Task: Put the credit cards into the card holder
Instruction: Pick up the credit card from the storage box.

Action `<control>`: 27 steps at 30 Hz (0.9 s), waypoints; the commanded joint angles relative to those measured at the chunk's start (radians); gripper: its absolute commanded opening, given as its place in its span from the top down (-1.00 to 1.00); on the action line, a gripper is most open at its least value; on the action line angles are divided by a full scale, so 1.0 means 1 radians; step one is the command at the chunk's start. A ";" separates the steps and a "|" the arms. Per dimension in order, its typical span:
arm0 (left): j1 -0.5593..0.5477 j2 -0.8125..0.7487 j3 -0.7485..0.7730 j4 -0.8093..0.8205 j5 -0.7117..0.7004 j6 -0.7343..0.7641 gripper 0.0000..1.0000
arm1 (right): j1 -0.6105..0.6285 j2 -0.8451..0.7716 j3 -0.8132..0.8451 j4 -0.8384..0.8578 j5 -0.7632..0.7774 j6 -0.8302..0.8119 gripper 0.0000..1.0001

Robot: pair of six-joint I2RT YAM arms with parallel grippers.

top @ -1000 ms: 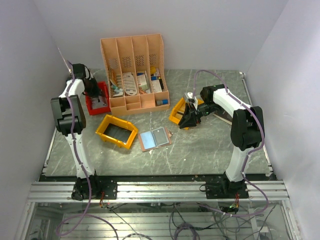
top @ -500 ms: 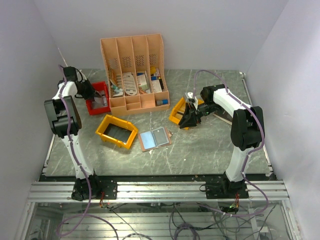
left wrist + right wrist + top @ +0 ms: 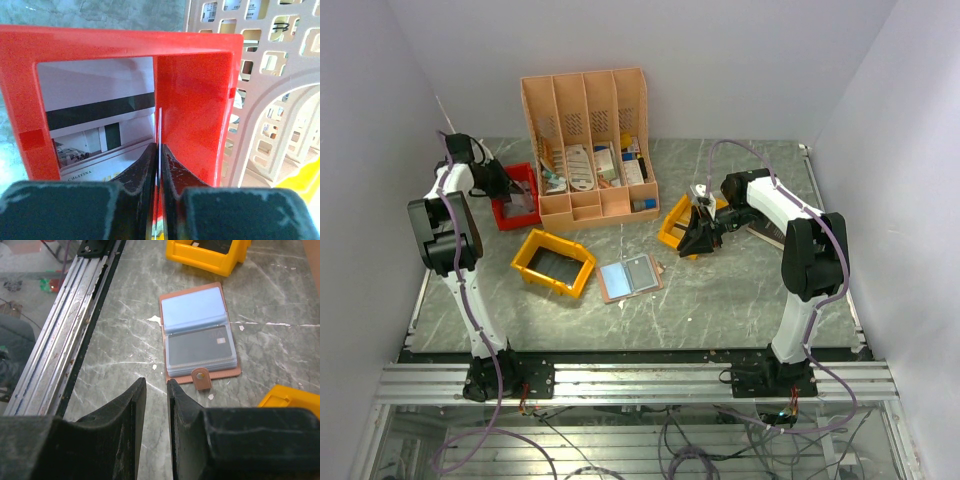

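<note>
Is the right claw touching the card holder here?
Apart. The top external view shows bare table between the right claw and the open card holder; the right wrist view shows it lying beyond the fingertips.

I see the card holder (image 3: 630, 276) lying open in front of the peach organiser (image 3: 588, 150), the left gripper (image 3: 514, 194) at the red bin (image 3: 504, 216) left of it, the right gripper (image 3: 690, 244) off its right.

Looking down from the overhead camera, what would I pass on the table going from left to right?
Going across: red bin → yellow bin → open card holder → second yellow bin. The peach organiser behind spans several of them, so it has no clear place.
</note>
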 commanded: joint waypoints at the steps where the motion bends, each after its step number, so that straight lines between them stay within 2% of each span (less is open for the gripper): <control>1: 0.015 -0.028 -0.016 0.022 0.043 -0.015 0.65 | -0.007 -0.029 -0.009 -0.011 -0.015 -0.007 0.52; 13: 0.031 -0.035 -0.022 0.011 0.050 -0.002 0.59 | -0.007 -0.030 -0.009 -0.011 -0.014 -0.007 0.51; 14: 0.032 -0.036 -0.022 0.009 0.051 0.000 0.61 | -0.007 -0.030 -0.009 -0.011 -0.015 -0.007 0.51; 17: 0.035 -0.034 -0.016 0.003 0.057 0.005 0.85 | -0.007 -0.029 -0.009 -0.011 -0.016 -0.006 0.51; 24: 0.037 -0.057 -0.019 0.011 0.032 0.003 0.86 | -0.007 -0.030 -0.009 -0.011 -0.016 -0.006 0.51; 27: 0.037 -0.103 -0.028 0.021 -0.033 0.017 0.86 | -0.008 -0.031 -0.009 -0.010 -0.016 -0.005 0.51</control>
